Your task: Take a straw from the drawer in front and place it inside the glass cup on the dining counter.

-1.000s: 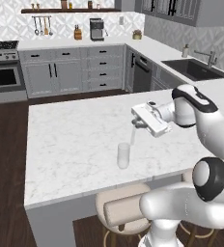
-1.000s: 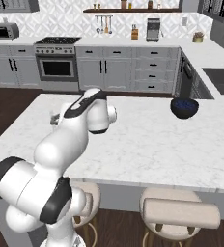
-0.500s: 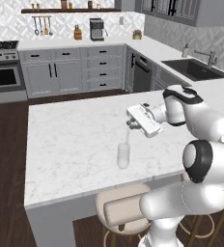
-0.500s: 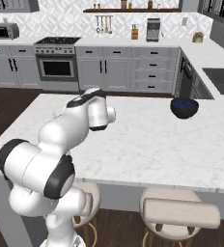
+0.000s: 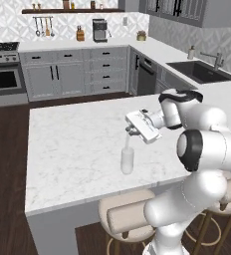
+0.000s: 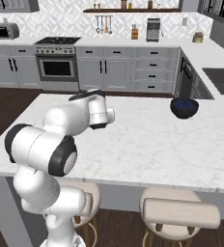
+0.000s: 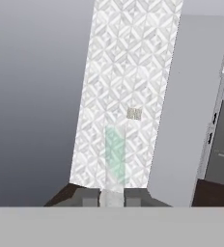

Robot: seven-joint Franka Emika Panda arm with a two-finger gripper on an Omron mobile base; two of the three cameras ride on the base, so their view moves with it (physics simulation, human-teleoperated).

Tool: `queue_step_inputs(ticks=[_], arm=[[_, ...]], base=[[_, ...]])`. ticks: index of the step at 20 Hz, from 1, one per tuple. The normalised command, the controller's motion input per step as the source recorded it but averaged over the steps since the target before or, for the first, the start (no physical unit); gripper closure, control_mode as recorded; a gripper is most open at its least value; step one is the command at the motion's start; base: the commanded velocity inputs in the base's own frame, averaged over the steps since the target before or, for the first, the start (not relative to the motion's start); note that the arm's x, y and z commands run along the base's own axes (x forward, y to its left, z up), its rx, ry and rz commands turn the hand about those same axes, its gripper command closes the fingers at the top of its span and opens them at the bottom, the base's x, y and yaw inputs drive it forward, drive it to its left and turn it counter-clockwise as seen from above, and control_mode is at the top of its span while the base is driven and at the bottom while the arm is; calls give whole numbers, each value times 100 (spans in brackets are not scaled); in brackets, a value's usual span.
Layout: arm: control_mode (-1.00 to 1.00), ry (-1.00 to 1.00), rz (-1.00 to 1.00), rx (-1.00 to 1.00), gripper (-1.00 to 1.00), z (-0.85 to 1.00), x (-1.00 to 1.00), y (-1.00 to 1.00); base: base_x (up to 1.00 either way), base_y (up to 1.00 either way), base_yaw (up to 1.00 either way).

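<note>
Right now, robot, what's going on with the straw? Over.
Hand shut on the straw, above the glass cup. Straw's lower end at the cup's mouth, not let go yet. Nothing in the way on the dining counter.

Glass cup (image 5: pixel 127 160) upright on dining counter (image 5: pixel 72 149); pale green straw (image 7: pixel 115 159) pinched in hand (image 7: pixel 112 197) above cup.
</note>
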Motion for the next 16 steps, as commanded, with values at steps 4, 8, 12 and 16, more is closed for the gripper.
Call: queue_step_inputs(ticks=[4,8,12,16], arm=[[-100,-1,3,0,100,-20,33,5],[-100,-3,3,-1,100,-24,19,0],[-100,-2,3,-3,100,-22,1,0],[-100,0,5,-4,100,-25,-16,1]], base=[[0,0,0],[0,0,0],[0,0,0],[0,0,0]])
